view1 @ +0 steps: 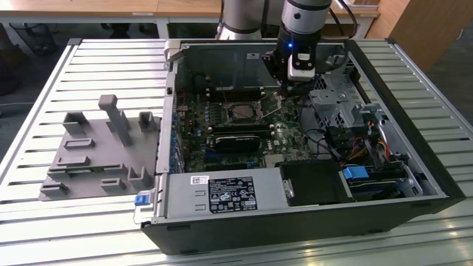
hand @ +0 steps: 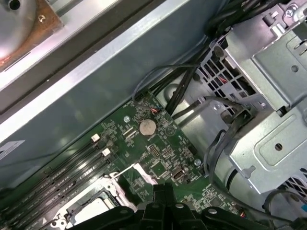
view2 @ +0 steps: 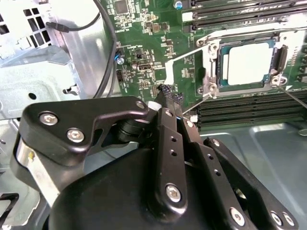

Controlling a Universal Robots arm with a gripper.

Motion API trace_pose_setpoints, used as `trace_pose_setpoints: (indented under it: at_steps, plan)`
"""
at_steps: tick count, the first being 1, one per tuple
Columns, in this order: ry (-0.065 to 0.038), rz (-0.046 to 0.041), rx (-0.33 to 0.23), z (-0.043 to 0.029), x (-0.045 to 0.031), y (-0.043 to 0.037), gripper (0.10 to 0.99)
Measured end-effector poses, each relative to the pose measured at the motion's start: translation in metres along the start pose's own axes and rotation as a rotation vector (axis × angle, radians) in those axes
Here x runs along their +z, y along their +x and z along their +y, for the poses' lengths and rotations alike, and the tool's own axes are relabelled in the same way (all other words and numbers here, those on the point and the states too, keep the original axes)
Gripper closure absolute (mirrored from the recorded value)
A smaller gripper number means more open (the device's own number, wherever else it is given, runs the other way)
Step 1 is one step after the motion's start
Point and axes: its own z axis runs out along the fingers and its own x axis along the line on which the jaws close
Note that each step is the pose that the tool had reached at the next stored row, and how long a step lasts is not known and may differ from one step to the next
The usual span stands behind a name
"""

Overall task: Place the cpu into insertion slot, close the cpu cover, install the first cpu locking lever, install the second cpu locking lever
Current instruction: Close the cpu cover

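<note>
The open computer case lies on the slatted bench. The arm reaches down into it from the far side, and the gripper hangs low over the green motherboard.

The cpu sits in the insertion slot, silver face up. The cpu cover lies flat around it, so the chip shows through the window.

In the second wrist view the gripper has its jaws drawn together at the tips, just beside the socket's corner. A thin wire locking lever runs from that corner to a pale flat end right at the tips. The jaws are shut on nothing, though that end lies close by. A second thin rod slants off the nearest corner of the socket, and another leaves the far corner.

Long black memory slots run close along one side of the socket. Dark cables loop over the board beside the gripper. The grey metal drive cage stands close on the exterior view's right of the gripper.

In the first wrist view the gripper sits near a coin cell.

The power supply fills the case's near edge. A grey moulded fixture rests on the bench at the exterior view's left, well apart from the case.
</note>
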Motion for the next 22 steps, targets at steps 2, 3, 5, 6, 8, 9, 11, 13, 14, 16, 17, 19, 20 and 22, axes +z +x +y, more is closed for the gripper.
trace_pose_setpoints:
  at_steps: [2,3,5,6,8,9,11,13,14,16,17,19,20,22]
  plan:
    - [-0.002,0.0019,0.0,0.0007,0.0009,-0.001,0.98]
    - [-0.003,0.003,0.0,0.0013,0.0015,-0.0017,0.98]
    - [-0.003,0.0036,0.0,0.0027,0.0031,-0.0034,0.98]
    - [-0.003,0.0038,0.0,0.0032,0.0041,-0.004,0.98]
    - [-0.003,0.0039,0.001,0.0039,0.0071,-0.0052,0.98]
    - [-0.003,0.0039,0.001,0.0042,0.0077,-0.0056,0.98]
    - [-0.003,0.004,0.001,0.0049,0.0089,-0.0065,0.98]
    - [-0.003,0.0042,0.001,0.0057,0.01,-0.0074,0.98]
    - [-0.003,0.0042,0.001,0.006,0.0104,-0.0079,0.98]
    - [-0.003,0.0044,0.001,0.0064,0.0114,-0.0084,0.98]
    - [-0.003,0.0043,0.001,0.0066,0.0118,-0.0087,0.98]
    - [-0.002,0.0044,0.001,0.0075,0.0124,-0.0093,0.98]
    - [-0.002,0.0044,0.001,0.008,0.0127,-0.0095,0.98]
    - [-0.003,0.0045,0.001,0.0091,0.0131,-0.01,0.98]
